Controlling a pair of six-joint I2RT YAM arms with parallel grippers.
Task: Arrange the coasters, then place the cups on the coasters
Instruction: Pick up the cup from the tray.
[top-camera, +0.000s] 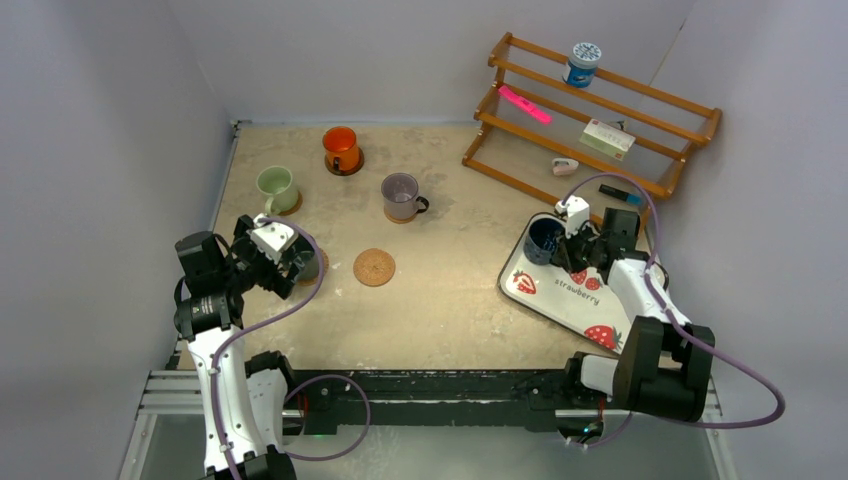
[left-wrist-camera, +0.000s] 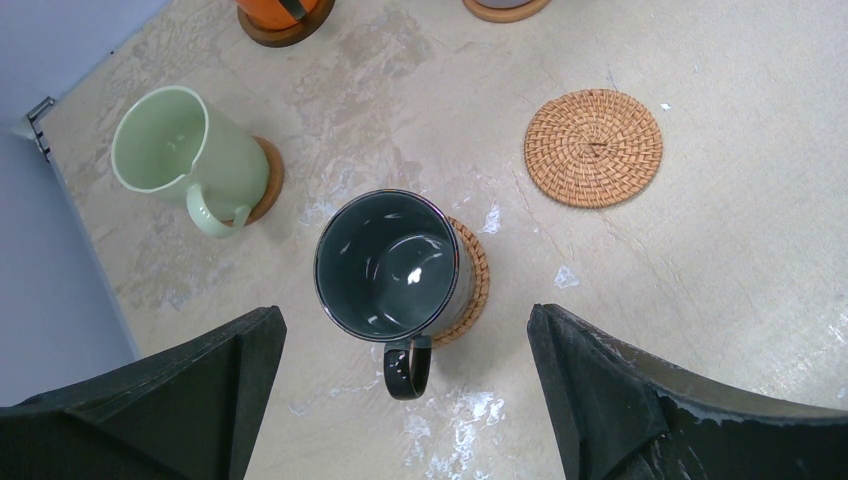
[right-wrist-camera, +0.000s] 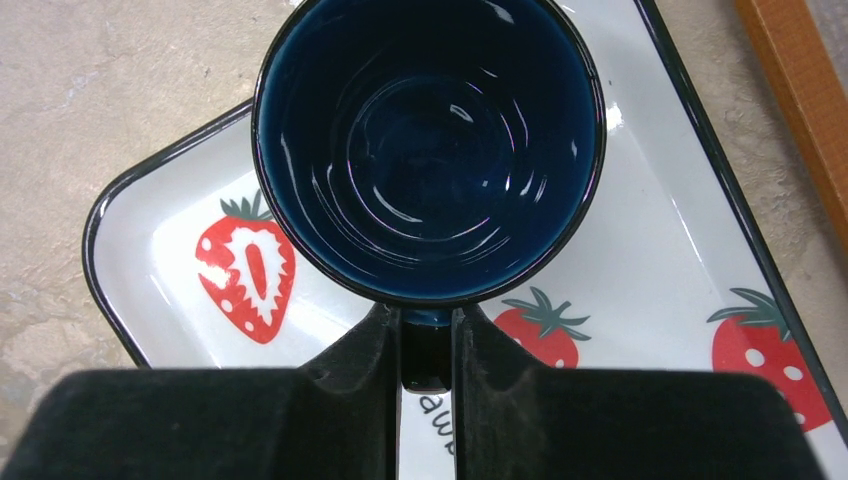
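Observation:
My right gripper (right-wrist-camera: 427, 345) is shut on the handle of the dark blue cup (right-wrist-camera: 428, 150), which stands on the strawberry tray (right-wrist-camera: 650, 280); the top view shows this cup (top-camera: 545, 238) at the tray's far left corner. My left gripper (left-wrist-camera: 403, 330) hangs open above the dark grey-teal cup (left-wrist-camera: 388, 262), which sits on a woven coaster (left-wrist-camera: 472, 285). One bare woven coaster (top-camera: 374, 267) lies mid-table. The pale green cup (top-camera: 275, 187), orange cup (top-camera: 340, 148) and purple-grey cup (top-camera: 401, 196) each stand on a coaster.
A stepped wooden rack (top-camera: 640, 178) fills the back right corner, holding a blue-and-white tub (top-camera: 581, 63), a pink strip and a white box. White walls close in the table on the left, back and right.

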